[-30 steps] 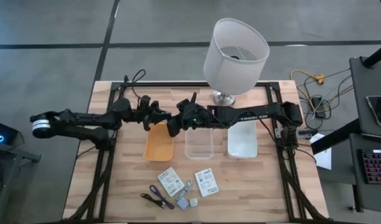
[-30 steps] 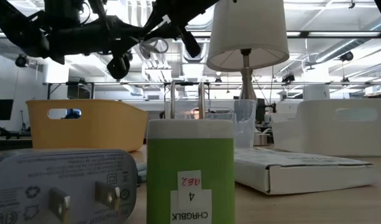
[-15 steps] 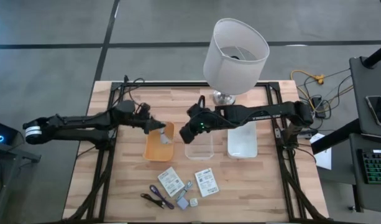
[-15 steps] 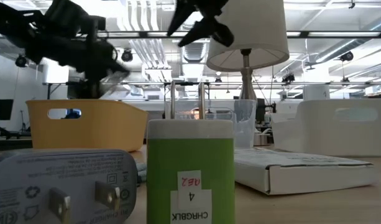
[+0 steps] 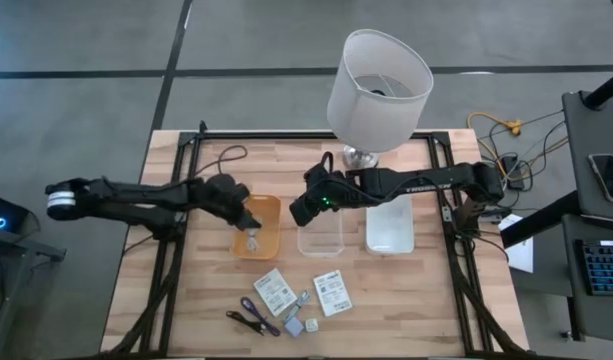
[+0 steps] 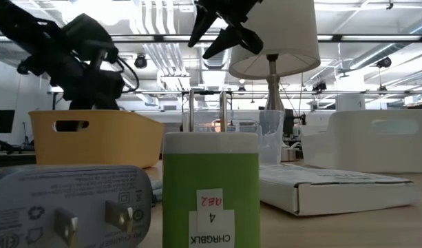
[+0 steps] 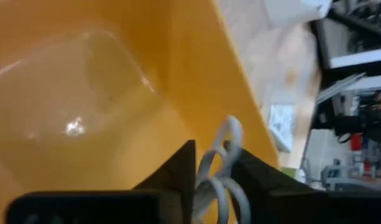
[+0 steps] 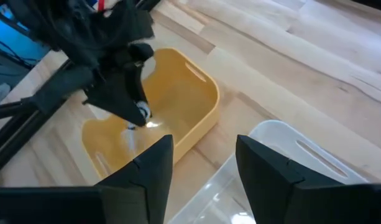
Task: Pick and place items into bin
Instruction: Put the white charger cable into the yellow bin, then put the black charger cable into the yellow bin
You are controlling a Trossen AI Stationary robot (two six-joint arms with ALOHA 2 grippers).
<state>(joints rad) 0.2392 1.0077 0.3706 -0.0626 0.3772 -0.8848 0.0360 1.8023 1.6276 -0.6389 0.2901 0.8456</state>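
- Nearest the front edge of the wooden table (image 5: pixel 206 300) lie the waiting items: two dark purple cords (image 5: pixel 252 317), two flat white packets (image 5: pixel 275 291) and (image 5: pixel 333 292) side by side, and a green cube (image 5: pixel 312 325) beside a bluish cube (image 5: pixel 293 327) just in front of them.
- In the low view the green cube (image 6: pixel 211 196) and a grey plug block (image 6: pixel 71 205) fill the foreground, with a flat white box (image 6: pixel 334 187) behind them to one side.
- Behind the items stand three bins in a row: a yellow bin (image 5: pixel 256 228), a clear bin (image 5: pixel 321 232), and a white bin (image 5: pixel 390 224).
- The left gripper (image 5: pixel 248 222) hangs over the yellow bin, its fingers slightly apart with a coiled pale grey cable (image 7: pixel 216 174) between them; whether they still pinch it, I cannot tell. The cable (image 5: pixel 254 239) dangles into the bin.
- The right gripper (image 5: pixel 298 210) hovers between the yellow and clear bins, above their far ends, fingers spread and holding nothing.
- At the far edge stands a white lamp (image 5: pixel 378 85).
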